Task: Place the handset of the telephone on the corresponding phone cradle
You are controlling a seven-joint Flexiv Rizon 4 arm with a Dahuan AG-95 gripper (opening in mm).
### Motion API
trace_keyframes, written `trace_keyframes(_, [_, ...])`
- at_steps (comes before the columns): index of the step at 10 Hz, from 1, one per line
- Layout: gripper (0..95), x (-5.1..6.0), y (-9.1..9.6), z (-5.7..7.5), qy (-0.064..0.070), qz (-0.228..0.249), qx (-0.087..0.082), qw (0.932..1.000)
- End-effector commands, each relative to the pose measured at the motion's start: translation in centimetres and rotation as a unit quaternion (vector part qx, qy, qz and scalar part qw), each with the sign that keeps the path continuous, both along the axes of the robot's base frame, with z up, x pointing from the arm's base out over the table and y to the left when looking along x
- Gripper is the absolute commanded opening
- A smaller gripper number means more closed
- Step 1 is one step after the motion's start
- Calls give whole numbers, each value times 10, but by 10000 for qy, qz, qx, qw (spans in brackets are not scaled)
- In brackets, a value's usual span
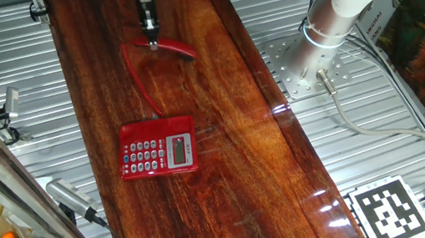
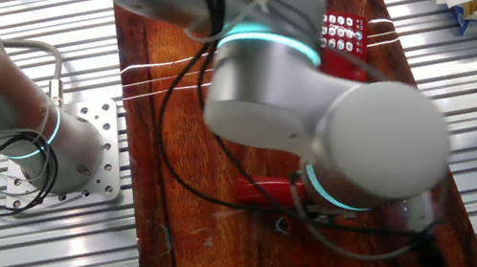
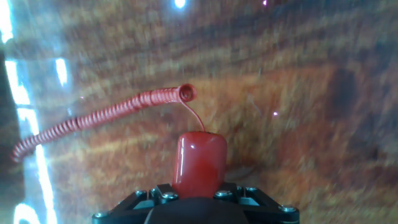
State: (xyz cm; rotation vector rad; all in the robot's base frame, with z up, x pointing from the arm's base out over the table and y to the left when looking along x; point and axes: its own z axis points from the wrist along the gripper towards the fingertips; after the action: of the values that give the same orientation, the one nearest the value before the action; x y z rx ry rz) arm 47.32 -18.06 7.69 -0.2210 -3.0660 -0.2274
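The red handset (image 1: 176, 48) is held up above the far end of the wooden table, its coiled red cord (image 1: 138, 78) running back to the phone cradle (image 1: 158, 155), a squarish red base with grey keys. My gripper (image 1: 154, 42) stands over the handset's left end. In the hand view the handset (image 3: 198, 158) sits between the jaws of my gripper (image 3: 198, 188), which press on both its sides, and the cord (image 3: 99, 117) trails off to the left. In the other fixed view the arm hides the gripper; the handset (image 2: 265, 189) and the cradle (image 2: 346, 36) show in part.
The wooden board (image 1: 272, 170) lies on a ribbed metal table. The arm's base (image 1: 327, 26) stands at the far right on a bolted plate. A black-and-white marker tag (image 1: 391, 211) lies at the near right. Cables run along the right side.
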Motion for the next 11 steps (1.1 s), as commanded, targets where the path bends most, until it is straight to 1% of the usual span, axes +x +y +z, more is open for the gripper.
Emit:
trace_keyframes(1, [0,7,1,2,18,22,0,10000])
trace_keyframes(3, [0,12,9,1,18,-9,-6,10000])
trace_keyframes(4, [0,14,12,1,18,12,-38,10000])
trace_keyframes(5, [0,17,18,1,25,-24,5,10000])
trace_keyframes(7, [0,20,24,6,56,-37,3,10000])
trace_keyframes(8, [0,23,31,12,80,-81,43,9999])
trace_keyframes(10, [0,31,49,25,117,-150,38,9998])
trace_keyframes(11, [0,33,53,27,124,-157,26,9998])
